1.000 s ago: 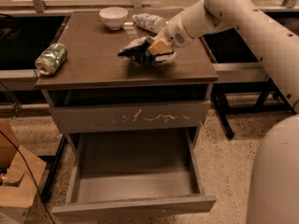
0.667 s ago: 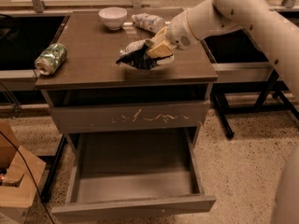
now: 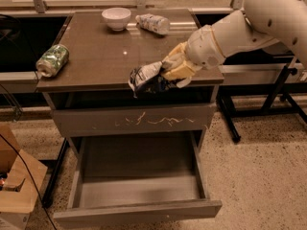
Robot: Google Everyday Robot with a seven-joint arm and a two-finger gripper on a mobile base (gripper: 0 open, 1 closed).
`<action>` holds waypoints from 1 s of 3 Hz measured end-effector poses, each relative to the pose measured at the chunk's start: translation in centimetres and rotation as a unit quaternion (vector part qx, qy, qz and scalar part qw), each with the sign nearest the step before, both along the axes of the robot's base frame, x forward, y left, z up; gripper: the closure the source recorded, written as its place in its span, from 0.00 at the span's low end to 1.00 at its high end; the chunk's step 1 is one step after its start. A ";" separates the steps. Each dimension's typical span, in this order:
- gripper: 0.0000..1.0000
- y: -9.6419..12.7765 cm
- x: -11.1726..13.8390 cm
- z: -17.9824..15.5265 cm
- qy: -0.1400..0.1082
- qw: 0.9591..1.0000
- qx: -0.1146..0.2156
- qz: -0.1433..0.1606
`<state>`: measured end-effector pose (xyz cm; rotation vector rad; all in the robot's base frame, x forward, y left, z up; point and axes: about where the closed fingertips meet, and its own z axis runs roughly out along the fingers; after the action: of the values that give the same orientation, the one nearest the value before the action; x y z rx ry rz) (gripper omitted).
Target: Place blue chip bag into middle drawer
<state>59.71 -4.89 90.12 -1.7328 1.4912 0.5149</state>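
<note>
hand (image 3: pixel 168 73) clamped on blue chip bag (image 3: pixel 145 76), jutting left from it at table (image 3: pixel 96 56) front edge, above open middle drawer (image 3: pixel 139 212).

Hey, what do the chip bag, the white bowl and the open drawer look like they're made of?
The blue chip bag, held by the tool at the front edge of the table: thin foil or plastic film, judging by its crinkles and sheen. The bowl: glossy white, likely ceramic or hard plastic. The middle drawer: flat matte grey panels, probably painted metal or laminate.
</note>
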 end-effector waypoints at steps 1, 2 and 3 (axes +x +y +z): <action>1.00 -1.2 -2.9 -3.9 0.049 0.998 -0.023 0.020; 1.00 -1.5 -4.6 -9.3 0.123 0.992 -0.019 0.023; 1.00 -1.2 -5.1 -14.3 0.186 0.982 0.001 0.008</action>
<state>54.63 -6.04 75.83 -1.7128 1.7309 0.8873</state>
